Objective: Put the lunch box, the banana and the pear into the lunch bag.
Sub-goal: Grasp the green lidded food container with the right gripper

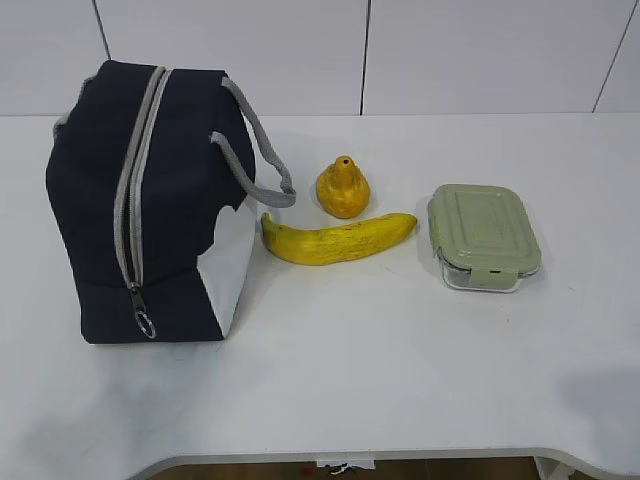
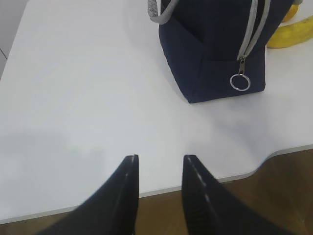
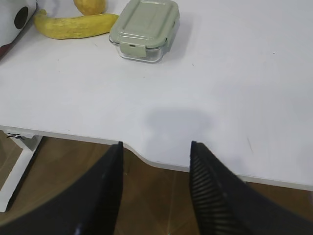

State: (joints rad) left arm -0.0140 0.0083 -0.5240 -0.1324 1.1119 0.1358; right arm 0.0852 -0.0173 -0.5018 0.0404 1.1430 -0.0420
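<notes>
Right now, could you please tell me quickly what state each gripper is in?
Left gripper: open, holding nothing, above the table edge near the lunch bag.
Right gripper: open, holding nothing, short of the lunch box.

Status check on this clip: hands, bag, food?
Both hands open, empty: left hand, right hand. Bag unzipped. Banana, pear, lunch box on table, nothing blocking.

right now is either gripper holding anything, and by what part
Nothing is held. The left gripper and right gripper are both open and empty, hanging near the table edge.
</notes>
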